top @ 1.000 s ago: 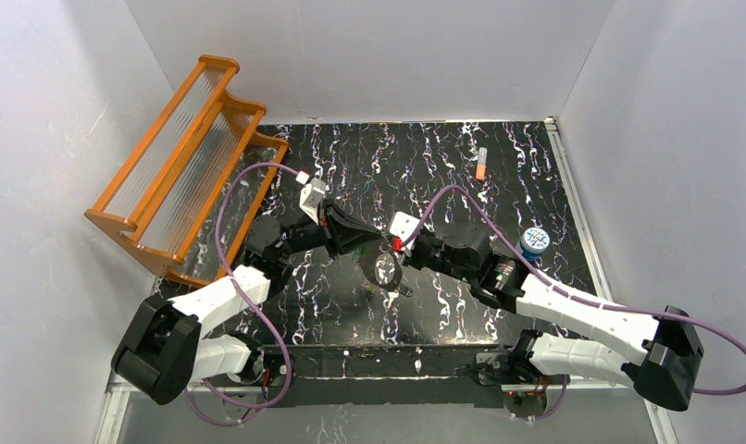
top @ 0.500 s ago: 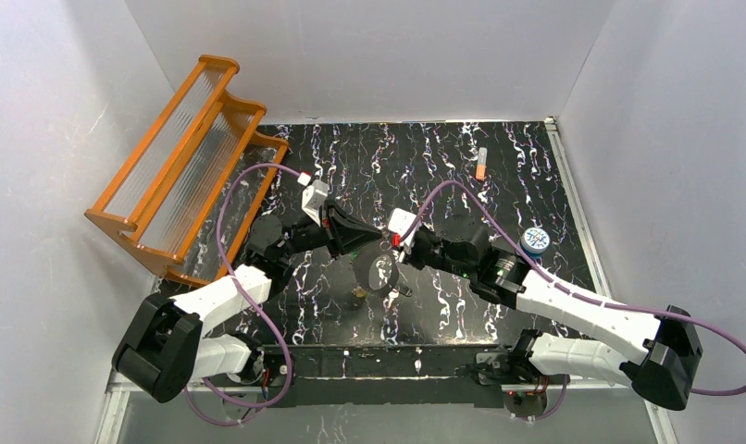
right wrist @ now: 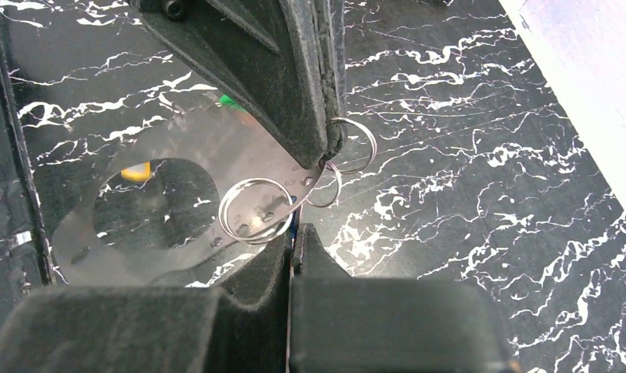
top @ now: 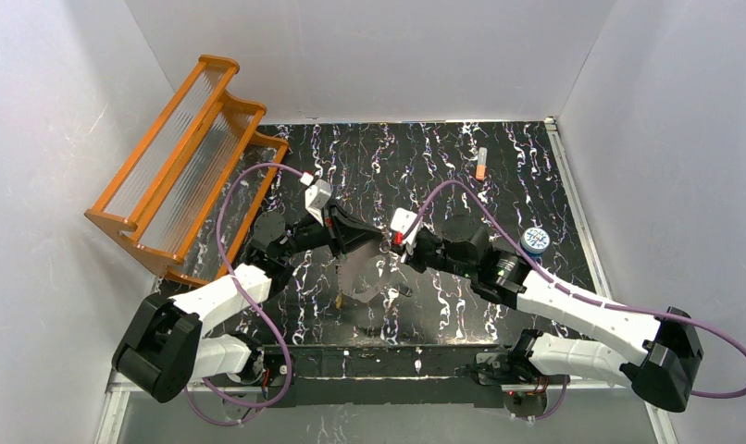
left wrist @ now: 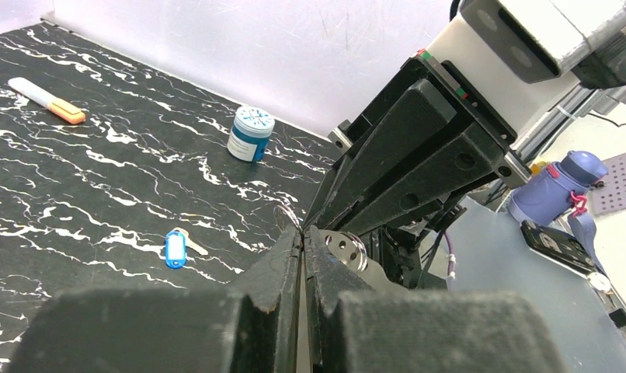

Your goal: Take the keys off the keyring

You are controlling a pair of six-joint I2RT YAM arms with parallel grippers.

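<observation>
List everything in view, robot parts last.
table: one, black marbled, under everything.
rack: one, orange, far left.
tube: one, orange-white, far right.
jar: one, blue-white, right side.
bottle: one, purple, off the table.
keyring: one, grey, between both grippers.
keys: at least three; blue loose on table, green and orange heads by keyring.
left gripper: black, shut on keyring.
right gripper: black, shut on keyring.
</observation>
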